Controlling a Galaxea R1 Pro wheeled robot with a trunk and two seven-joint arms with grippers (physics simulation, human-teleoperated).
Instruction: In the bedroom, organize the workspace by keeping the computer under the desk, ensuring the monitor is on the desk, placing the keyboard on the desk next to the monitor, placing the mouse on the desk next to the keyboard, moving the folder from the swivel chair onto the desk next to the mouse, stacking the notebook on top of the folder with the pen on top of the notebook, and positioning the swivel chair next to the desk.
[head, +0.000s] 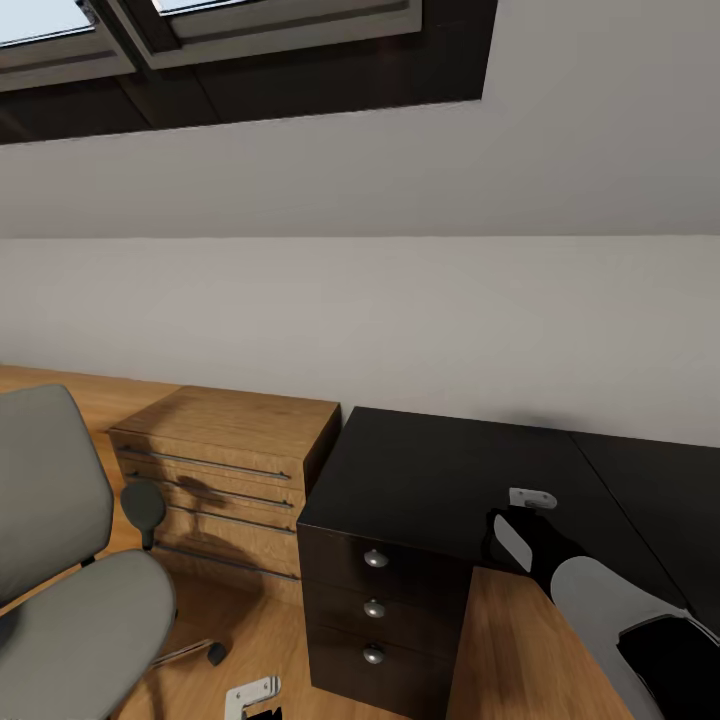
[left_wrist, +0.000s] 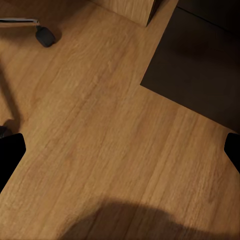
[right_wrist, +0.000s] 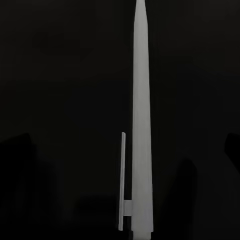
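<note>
On my right wrist camera the pen (right_wrist: 141, 125) runs straight up the frame between the right gripper's (right_wrist: 130, 200) dark fingers; whether they pinch it I cannot tell. On the head camera that gripper (head: 525, 520) hangs over the desk (head: 420, 480), above its glossy black top. My left gripper's (left_wrist: 120, 150) jaws are spread wide, holding nothing, above wood floor (left_wrist: 100, 140). The swivel chair (head: 70, 560) stands beside a light wooden dresser (head: 230, 470).

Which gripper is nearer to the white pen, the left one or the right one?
Right. The right gripper is over the desk, with the pen right before its fingers. The left gripper hangs low over the floor by the drawers.
</note>
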